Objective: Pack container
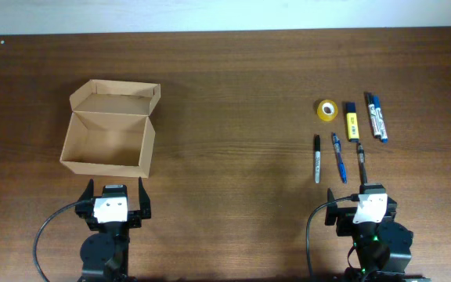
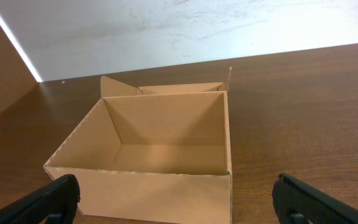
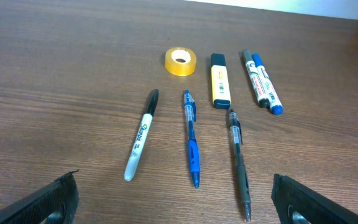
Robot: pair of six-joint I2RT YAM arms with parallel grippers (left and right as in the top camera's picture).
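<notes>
While both pairs stand wide apart and empty, the left fingers [image 2: 48, 199] are set just short of the container [image 2: 142, 190], which is placed open straight ahead, its long axis across their reach. The pens [image 3: 191, 134] are laid lengthwise ahead of the right fingers [image 3: 48, 202], the nearer arm for them, well apart from the container. A brown wooden surface [image 1: 233, 94] is backed by a pale wall [image 2: 197, 31].

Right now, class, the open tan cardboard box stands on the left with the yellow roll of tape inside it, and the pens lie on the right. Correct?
Not quite: the left wrist view shows the tan cardboard box empty. The yellow roll of tape lies on the right among the pens, next to the yellow highlighter. The rest holds.
</notes>
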